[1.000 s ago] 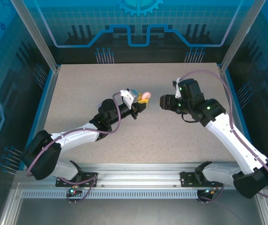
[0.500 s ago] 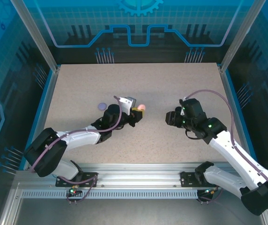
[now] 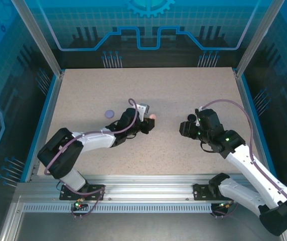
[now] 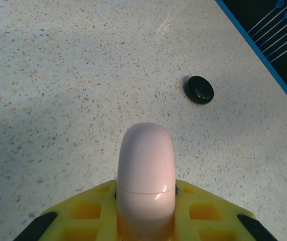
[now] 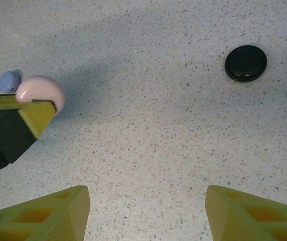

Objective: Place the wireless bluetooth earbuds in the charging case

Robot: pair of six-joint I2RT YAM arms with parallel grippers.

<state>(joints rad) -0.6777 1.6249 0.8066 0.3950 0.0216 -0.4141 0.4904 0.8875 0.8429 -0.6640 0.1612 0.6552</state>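
The left tool (image 3: 150,122) is clamped on the pink charging case (image 4: 146,165), gripping its lower part edge-on, with the lid seam closed, low over the middle of the tabletop (image 3: 183,85). The right tool (image 5: 146,201) stands wide and empty, its 2 yellow fingers (image 5: 48,213) facing the left tool and apart from it. A black case (image 5: 245,63) lies flat on the tabletop nearby. A lilac case (image 3: 109,113) lies just left of the left arm's wrist.
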